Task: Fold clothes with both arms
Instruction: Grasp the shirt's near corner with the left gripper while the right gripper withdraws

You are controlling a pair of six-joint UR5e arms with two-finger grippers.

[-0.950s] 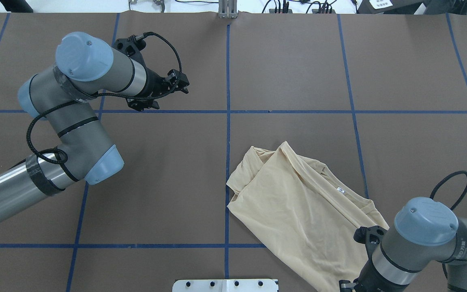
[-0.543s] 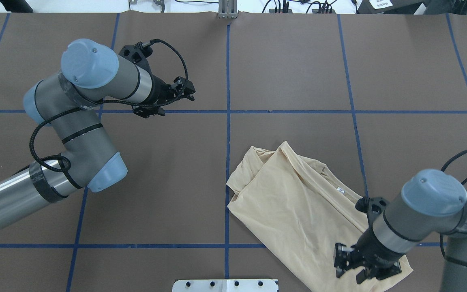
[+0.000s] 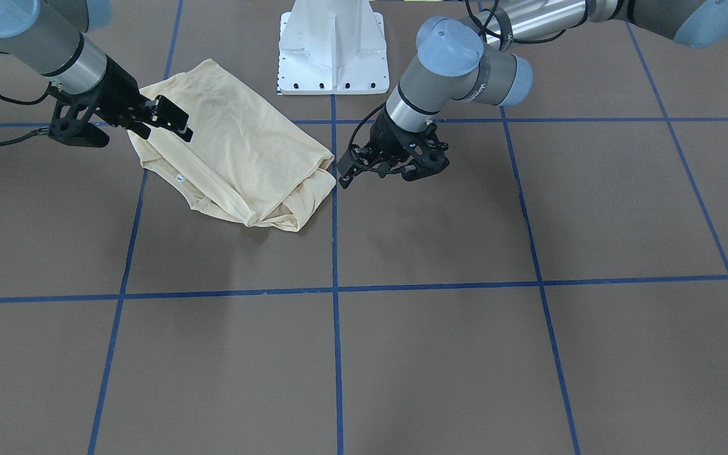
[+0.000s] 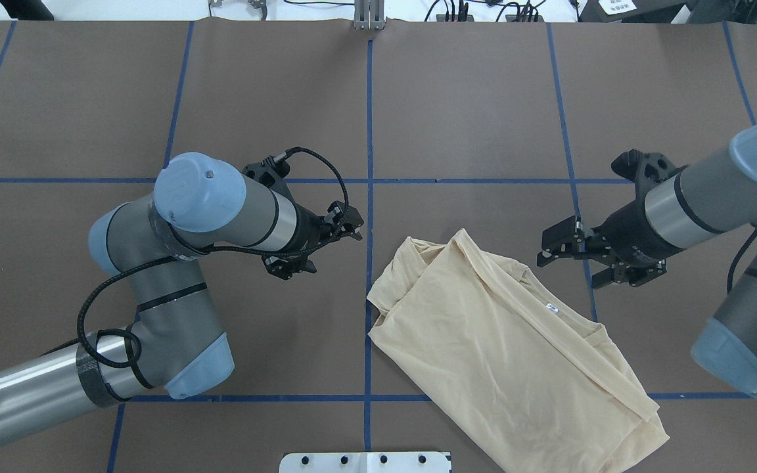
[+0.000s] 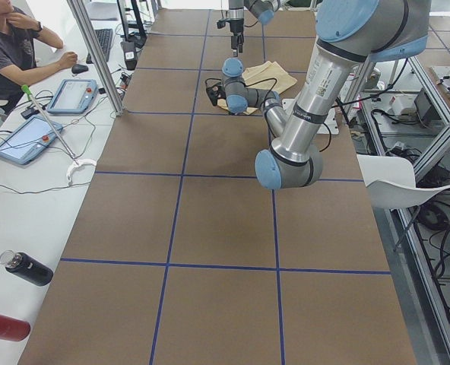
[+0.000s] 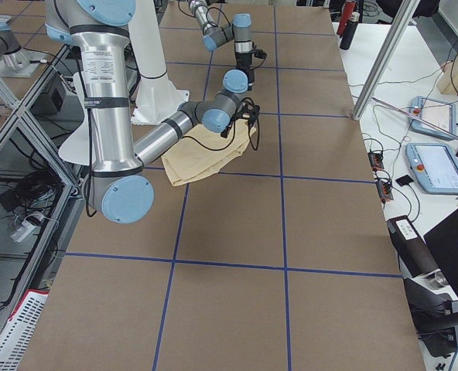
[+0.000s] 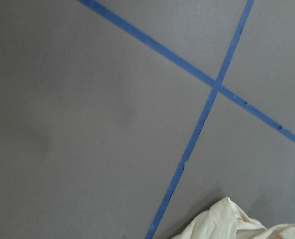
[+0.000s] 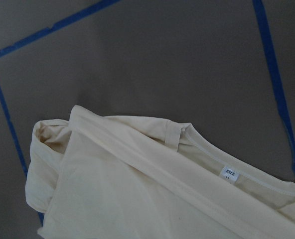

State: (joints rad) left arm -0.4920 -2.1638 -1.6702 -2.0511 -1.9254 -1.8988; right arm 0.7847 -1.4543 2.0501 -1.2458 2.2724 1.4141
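Two grippers flank the cream shirt [image 4: 483,341], jaws apart: left gripper [image 4: 356,226], right gripper [image 4: 545,251]

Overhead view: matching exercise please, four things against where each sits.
1 cream-yellow knit shirt
2 left black gripper
3 right black gripper
4 white base plate

A bottom edge, centre
B just left of the centre blue tape line
C by the right-hand blue tape line, beside the collar
D flat on the brown table, mostly right of centre

Pairs: 1-D, 2-B, 3-C, 4-A
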